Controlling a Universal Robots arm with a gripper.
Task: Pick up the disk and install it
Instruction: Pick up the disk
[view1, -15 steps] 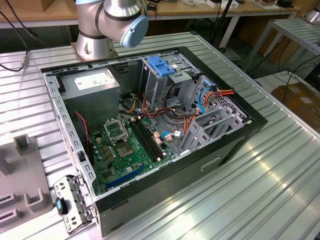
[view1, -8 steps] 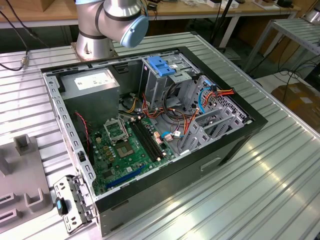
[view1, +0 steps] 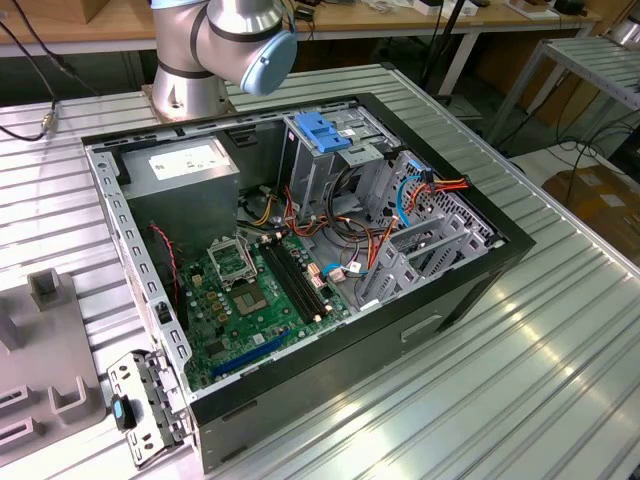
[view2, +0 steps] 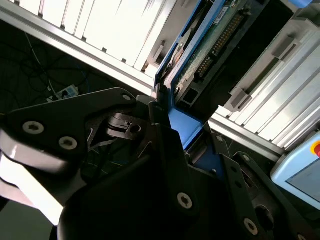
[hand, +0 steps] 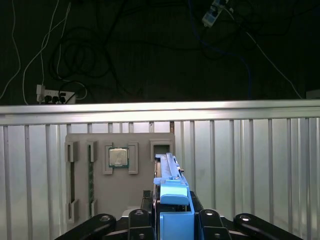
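Since the gripper clamps narrowly on its blue end tab, the disk juts edge-on ahead of it in the first wrist view, a hold that seemingly leaves its body free. Beyond it, a grey fixture tray rests on the slatted table.

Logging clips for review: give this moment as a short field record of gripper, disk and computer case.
held: silver-metal disk in blue plastic carrier, edge-on
grip: black gripper shut on its blue end
beyond: grey fixture tray with square processor chip
elsewhere: open black computer case on ribbed metal table
installed: not yet
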